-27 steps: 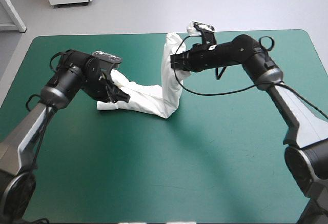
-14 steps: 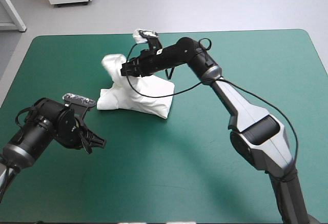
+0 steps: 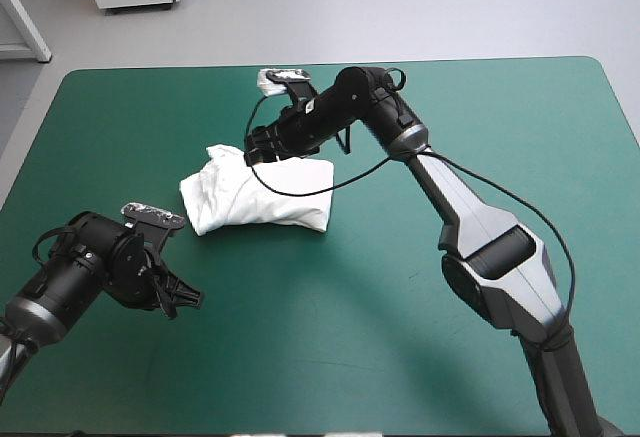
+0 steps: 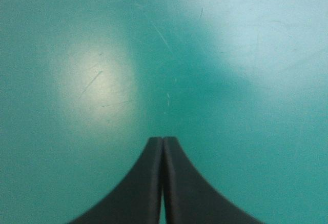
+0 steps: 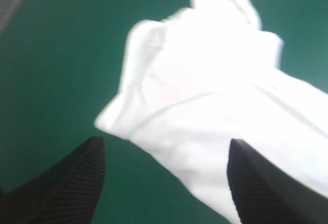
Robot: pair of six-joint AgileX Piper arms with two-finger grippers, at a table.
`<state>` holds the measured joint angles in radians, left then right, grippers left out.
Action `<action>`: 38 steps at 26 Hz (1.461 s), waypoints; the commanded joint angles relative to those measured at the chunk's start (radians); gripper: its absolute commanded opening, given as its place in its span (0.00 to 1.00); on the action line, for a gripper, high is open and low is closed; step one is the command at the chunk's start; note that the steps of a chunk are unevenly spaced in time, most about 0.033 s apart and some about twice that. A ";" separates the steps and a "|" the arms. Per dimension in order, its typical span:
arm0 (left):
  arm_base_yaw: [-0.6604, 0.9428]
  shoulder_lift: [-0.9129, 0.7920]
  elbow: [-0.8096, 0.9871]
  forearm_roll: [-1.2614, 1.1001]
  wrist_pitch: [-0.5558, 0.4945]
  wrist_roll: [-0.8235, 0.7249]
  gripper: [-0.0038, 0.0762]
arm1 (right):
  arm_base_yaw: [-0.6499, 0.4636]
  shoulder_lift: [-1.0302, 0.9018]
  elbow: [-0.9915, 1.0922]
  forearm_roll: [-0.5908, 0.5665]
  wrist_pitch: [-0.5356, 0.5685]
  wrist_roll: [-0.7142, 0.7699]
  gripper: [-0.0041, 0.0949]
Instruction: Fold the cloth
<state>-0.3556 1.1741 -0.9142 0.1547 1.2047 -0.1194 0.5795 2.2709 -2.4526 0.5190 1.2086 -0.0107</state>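
The white T-shirt [image 3: 255, 195] lies as a folded bundle on the teal-green cover, a little left of the table's middle. My right gripper [image 3: 252, 151] hangs just above the bundle's far edge, fingers spread apart and empty. In the right wrist view the T-shirt [image 5: 215, 106] fills the space ahead of the open gripper [image 5: 164, 170], with nothing between the fingers. My left gripper [image 3: 190, 299] is low over bare cover near the front left, well clear of the bundle. Its black fingers meet in one pointed arch at the gripper [image 4: 163, 141], holding nothing.
The right arm [image 3: 430, 167] stretches across the table's middle from the right toward the bundle. A black cable loop [image 3: 300, 189] hangs from its wrist over the T-shirt. Bare teal-green cover [image 3: 420, 357] lies in front and to the right.
My right gripper carried the T-shirt's raised end leftward over the rest, then opened and let it drop into a bundle. My left gripper let go earlier and drew back to the front left.
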 commanded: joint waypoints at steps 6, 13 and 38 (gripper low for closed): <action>0.000 -0.023 -0.023 -0.009 -0.012 -0.010 0.04 | -0.017 -0.302 0.351 -0.263 0.010 0.062 0.68; 0.000 -0.029 -0.023 -0.056 -0.015 -0.001 0.04 | -0.018 -0.407 0.686 -0.219 -0.167 0.037 0.68; 0.000 -0.223 -0.023 -0.071 0.053 0.022 0.04 | -0.083 -0.259 0.725 -0.031 -0.439 -0.096 0.02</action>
<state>-0.3556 0.9625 -0.9142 0.0837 1.2400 -0.1042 0.5422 2.0903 -1.6979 0.5028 0.7437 -0.0958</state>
